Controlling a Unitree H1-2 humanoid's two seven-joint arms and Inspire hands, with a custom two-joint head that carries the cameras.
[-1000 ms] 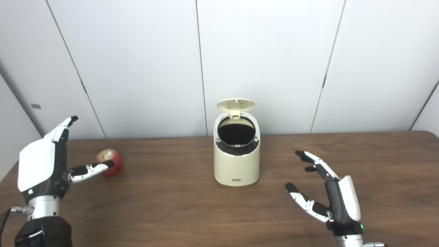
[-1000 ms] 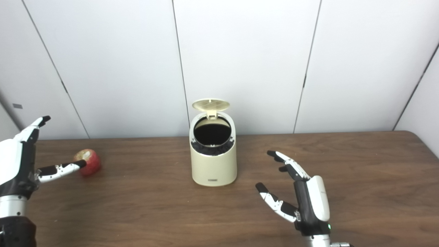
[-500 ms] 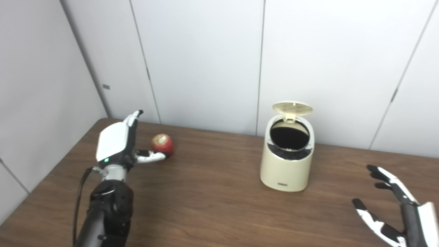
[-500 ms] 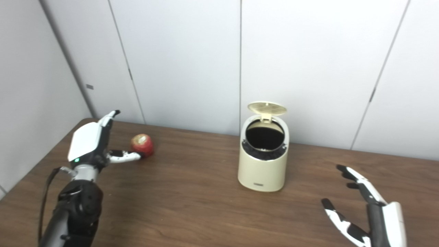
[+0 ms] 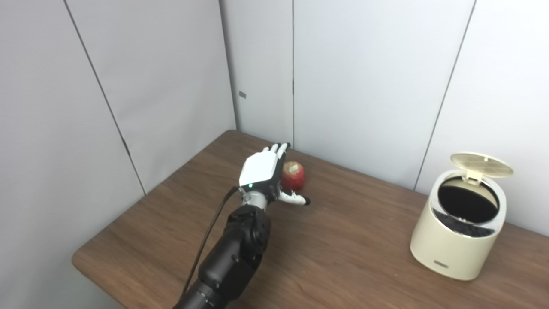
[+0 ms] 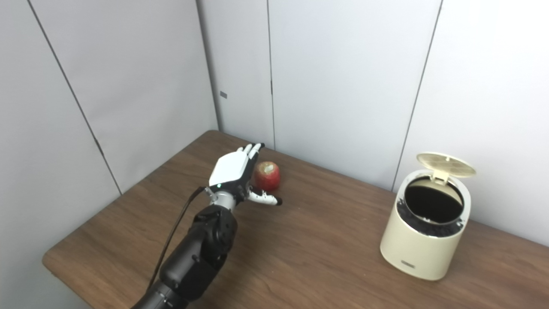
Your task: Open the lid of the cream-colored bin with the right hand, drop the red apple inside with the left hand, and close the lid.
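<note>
The red apple (image 5: 293, 175) sits on the table (image 5: 343, 253) just beyond the palm of the left hand (image 5: 261, 171), whose fingers spread open, gripping nothing. A clean pickup likely needs fingers wrapped fully around before lifting toward the open-lidded cream-colored bin (image 5: 461, 227), far off on the thumb side.

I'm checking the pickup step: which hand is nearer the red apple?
Left. The left hand is open right beside the red apple, its thumb reaching in front. The right hand is out of view, so its position can't be told.
</note>
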